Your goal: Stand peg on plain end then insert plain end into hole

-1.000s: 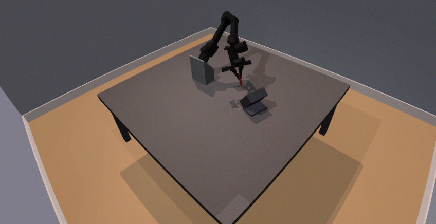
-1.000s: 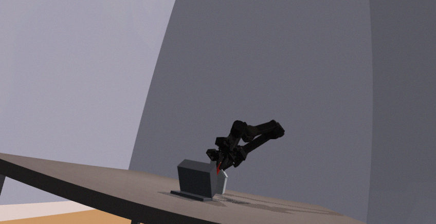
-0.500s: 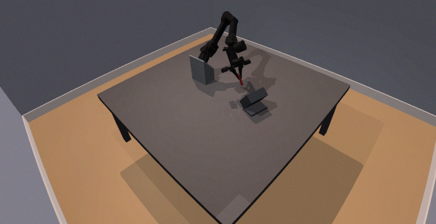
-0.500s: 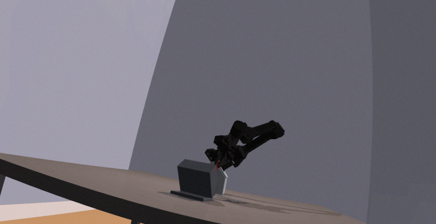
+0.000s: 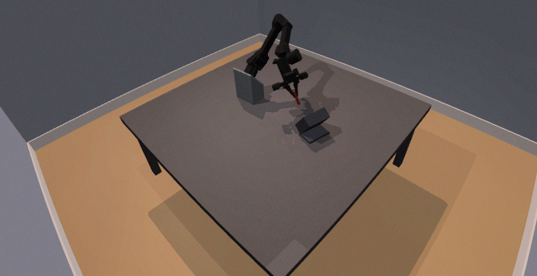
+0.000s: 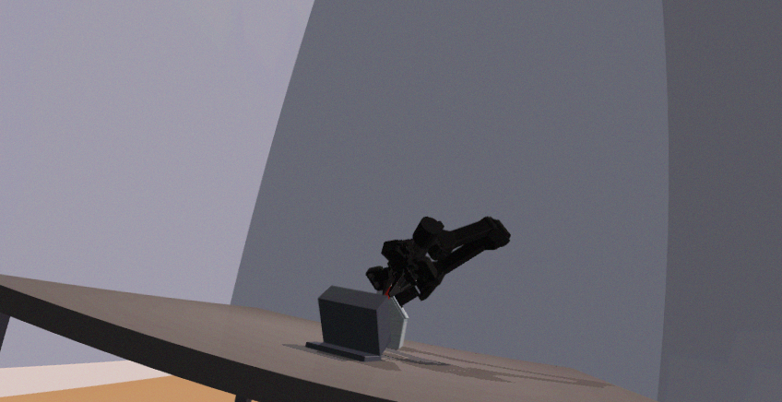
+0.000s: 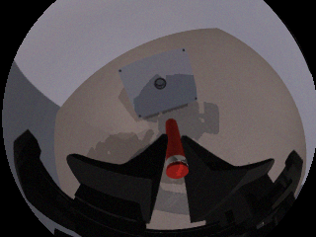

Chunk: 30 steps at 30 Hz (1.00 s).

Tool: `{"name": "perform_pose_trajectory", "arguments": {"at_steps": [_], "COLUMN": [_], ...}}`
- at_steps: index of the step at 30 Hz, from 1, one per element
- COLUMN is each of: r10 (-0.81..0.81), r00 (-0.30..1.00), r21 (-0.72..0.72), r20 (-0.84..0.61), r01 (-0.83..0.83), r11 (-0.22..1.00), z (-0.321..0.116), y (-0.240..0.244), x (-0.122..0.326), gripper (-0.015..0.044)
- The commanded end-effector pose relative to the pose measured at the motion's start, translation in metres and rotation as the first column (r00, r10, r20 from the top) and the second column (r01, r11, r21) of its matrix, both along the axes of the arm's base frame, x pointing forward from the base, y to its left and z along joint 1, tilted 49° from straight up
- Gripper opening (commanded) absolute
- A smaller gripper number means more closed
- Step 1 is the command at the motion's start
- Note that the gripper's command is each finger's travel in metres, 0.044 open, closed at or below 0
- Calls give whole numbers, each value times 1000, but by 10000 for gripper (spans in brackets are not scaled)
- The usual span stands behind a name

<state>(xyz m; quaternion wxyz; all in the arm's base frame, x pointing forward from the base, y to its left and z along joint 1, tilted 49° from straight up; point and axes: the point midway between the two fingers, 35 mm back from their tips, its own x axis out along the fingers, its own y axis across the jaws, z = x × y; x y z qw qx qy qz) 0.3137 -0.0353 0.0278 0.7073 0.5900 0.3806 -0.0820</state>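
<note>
My gripper (image 5: 294, 92) (image 7: 173, 139) is shut on the red peg (image 5: 297, 98) (image 6: 387, 292) (image 7: 172, 133). The peg is held in the air, tilted. Its white-banded end is nearest the wrist camera and its plain end points away, toward the panel side. The sloped panel (image 7: 178, 64) (image 5: 315, 118) (image 6: 350, 324) stands in front of the gripper. In the wrist view its face shows one round hole (image 7: 160, 83), above the peg's plain end in the picture. The peg and the panel look apart in the top view. In the exterior view the panel block hides part of the peg.
A pale grey upright board (image 5: 244, 87) (image 6: 399, 332) stands on the table (image 5: 211, 141) beside the arm's base. The panel rests on a flat dark base plate (image 5: 315, 133) (image 6: 342, 350). Shadows of the arm fall across the panel's face and the table.
</note>
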Motion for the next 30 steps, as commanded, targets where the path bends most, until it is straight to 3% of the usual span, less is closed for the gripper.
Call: {"name": "perform_pose_trajectory", "arguments": {"at_steps": [1,30], "r10": [-29,-111], "r00": [1000,992], "r21": [1,15], "r20": [9,57], "r01": [29,111], "r11": [1000,994], "z": [-1,-9], "y": [-3,-9], "x": [0,24], "gripper": [0,0]}}
